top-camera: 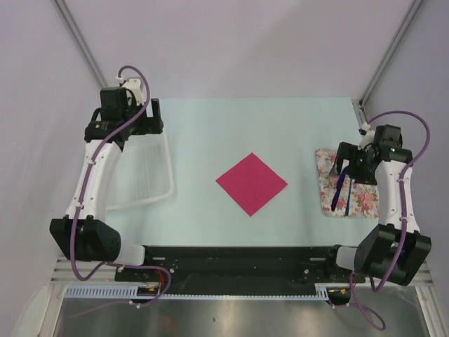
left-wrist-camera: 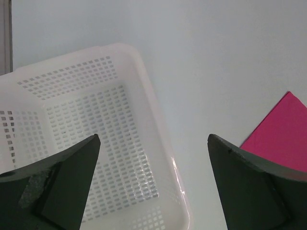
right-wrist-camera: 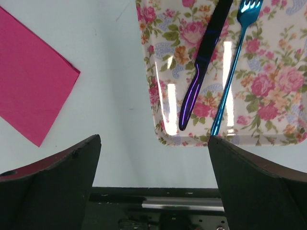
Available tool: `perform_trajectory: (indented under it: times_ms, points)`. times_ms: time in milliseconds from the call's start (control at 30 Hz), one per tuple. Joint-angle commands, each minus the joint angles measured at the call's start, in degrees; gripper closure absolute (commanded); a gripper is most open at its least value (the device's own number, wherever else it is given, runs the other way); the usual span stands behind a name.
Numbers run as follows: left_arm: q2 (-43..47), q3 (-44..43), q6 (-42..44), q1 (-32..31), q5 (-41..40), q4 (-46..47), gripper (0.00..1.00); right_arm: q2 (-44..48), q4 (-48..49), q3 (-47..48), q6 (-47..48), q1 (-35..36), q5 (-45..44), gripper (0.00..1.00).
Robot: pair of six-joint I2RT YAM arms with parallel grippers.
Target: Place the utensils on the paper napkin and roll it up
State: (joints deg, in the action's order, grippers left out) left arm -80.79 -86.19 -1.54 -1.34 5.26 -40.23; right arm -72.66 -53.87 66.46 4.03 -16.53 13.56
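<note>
The right claw (right-wrist-camera: 153, 139) hangs with its dark jaws wide apart, gripping nothing. Just ahead of it sits a glossy floral tray (right-wrist-camera: 280, 110) with rounded corners. It carries the slim utensils (right-wrist-camera: 192, 96) side by side, not touching: a dark blue knife (right-wrist-camera: 211, 33) and a shiny blue fork (right-wrist-camera: 230, 76). Left of this claw, a flat, square pink paper napkin (top-camera: 251, 183) lies on the pale smooth desk (top-camera: 231, 126). The left claw (left-wrist-camera: 153, 139), also wide apart and bare, hovers over a white perforated plastic basket (left-wrist-camera: 152, 110); the napkin lies to its right.
</note>
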Motion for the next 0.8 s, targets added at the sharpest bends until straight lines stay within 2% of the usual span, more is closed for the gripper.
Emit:
perform_trajectory:
  times_ms: [0,233,433,567,600,633,767]
  points:
    - [1.87,1.28,-0.48,-0.50,-3.50,2.60,0.00,-2.12,-4.14,1.66,-3.77,-2.88,0.85,0.00]
    - [1.61,4.45,-2.94,-0.50,-2.54,7.18,0.00,-7.66,-6.16,3.59,-5.79,-9.82,2.08,0.00]
    - [-0.06,6.83,-6.62,-0.50,0.19,10.69,0.00,-11.70,-8.10,4.56,-7.63,-10.18,2.96,0.00]
    - [-2.34,6.13,-9.88,-0.50,1.60,11.05,0.00,-14.25,-5.82,2.54,-8.60,-10.18,-0.28,0.09]
    - [-2.79,5.60,-10.15,-0.50,2.12,10.79,0.00,-14.78,-5.20,2.10,-8.52,-10.27,-0.46,0.13]
    - [-3.31,5.42,-10.76,-0.50,2.04,10.61,0.00,-15.74,-3.80,1.40,-8.69,-10.18,-0.81,0.22]
    - [-4.81,4.72,-11.11,-0.50,1.78,9.03,0.00,-17.94,-0.19,1.48,-10.53,-9.57,-2.30,0.39]
